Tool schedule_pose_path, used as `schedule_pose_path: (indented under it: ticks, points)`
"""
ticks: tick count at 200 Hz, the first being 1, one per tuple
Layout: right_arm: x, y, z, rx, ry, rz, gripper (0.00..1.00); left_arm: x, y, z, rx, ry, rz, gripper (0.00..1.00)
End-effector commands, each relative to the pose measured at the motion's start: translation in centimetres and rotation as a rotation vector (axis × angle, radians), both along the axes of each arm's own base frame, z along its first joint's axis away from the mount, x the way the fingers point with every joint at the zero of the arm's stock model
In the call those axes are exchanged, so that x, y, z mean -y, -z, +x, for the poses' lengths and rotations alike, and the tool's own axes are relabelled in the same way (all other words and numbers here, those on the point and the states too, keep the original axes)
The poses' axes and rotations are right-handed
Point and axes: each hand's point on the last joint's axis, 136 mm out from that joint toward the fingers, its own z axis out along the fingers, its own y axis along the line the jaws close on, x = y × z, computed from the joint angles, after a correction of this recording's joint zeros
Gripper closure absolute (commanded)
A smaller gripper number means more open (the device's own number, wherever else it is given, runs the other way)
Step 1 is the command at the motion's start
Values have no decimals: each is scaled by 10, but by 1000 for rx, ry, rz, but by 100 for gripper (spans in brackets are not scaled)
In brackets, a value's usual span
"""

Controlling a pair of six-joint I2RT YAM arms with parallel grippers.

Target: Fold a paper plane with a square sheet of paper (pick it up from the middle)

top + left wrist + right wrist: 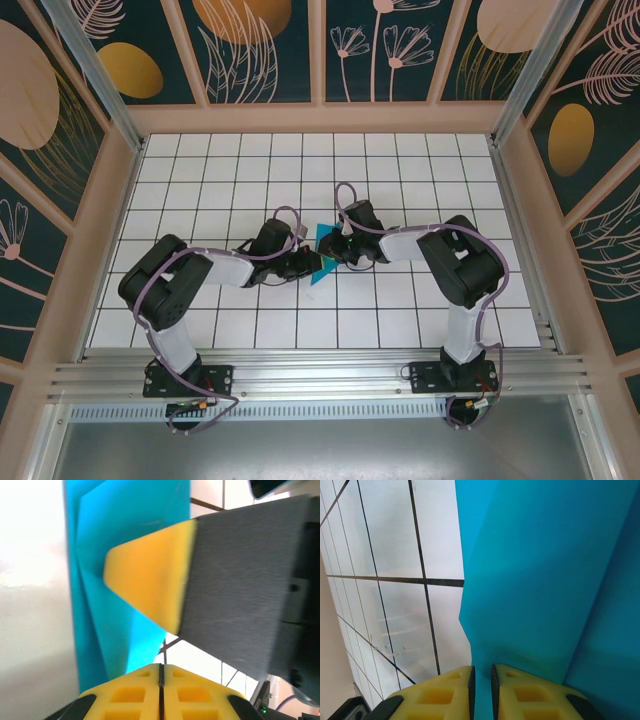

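The square sheet of paper [323, 238] is a folded, creased teal shape lying between the two grippers at the middle of the table. My right gripper [335, 250] comes in from the right, and its yellow fingers [482, 670] stand a sliver apart with the teal paper [545, 580] filling the gap. My left gripper [308, 265] meets it from the left; its jaws [161, 668] are pressed together with nothing between them, close to the paper [130, 530]. In the left wrist view the right gripper's yellow fingertip [145, 585] lies across the sheet.
The white tiled table [220, 180] spreads around both arms. Wooden frame walls [110, 210] close it in at left, right and back. An aluminium rail [320, 375] with the arm bases runs along the near edge.
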Motion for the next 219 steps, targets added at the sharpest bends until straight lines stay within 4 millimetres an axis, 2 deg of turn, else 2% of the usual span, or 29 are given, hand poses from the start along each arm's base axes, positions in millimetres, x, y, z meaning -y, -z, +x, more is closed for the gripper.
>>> schedule_pose_path:
  ticks: [1, 26, 64, 86, 110, 130, 140, 165, 197, 219]
  points:
    - [24, 52, -18, -91, 37, -151, 79, -2, 11, 7, 13, -18, 36, 89]
    - [25, 51, -18, -88, 35, -155, 79, -22, 40, 3, -20, -52, 174, 90]
    - [18, 40, -14, -70, 19, -121, 79, -49, 80, -18, -102, -64, 315, 94]
    - [10, 19, -3, -18, 2, -88, 78, -60, 91, -29, -139, -66, 362, 98]
    - [12, -15, 16, 71, 15, -64, 78, -67, 96, -35, -149, -69, 382, 100]
    - [17, -42, 25, 136, 33, -22, 83, -69, 96, -35, -148, -72, 394, 100]
    - [17, -48, 25, 152, 28, -12, 91, -69, 95, -34, -143, -76, 391, 100]
    - [10, -48, 15, 157, -15, 24, 98, -67, 94, -32, -141, -74, 391, 100]
    - [-2, -31, -1, 120, -61, 27, 99, -65, 92, -28, -131, -72, 388, 100]
    - [-4, -17, -4, 99, -66, 12, 99, -64, 91, -27, -130, -68, 388, 100]
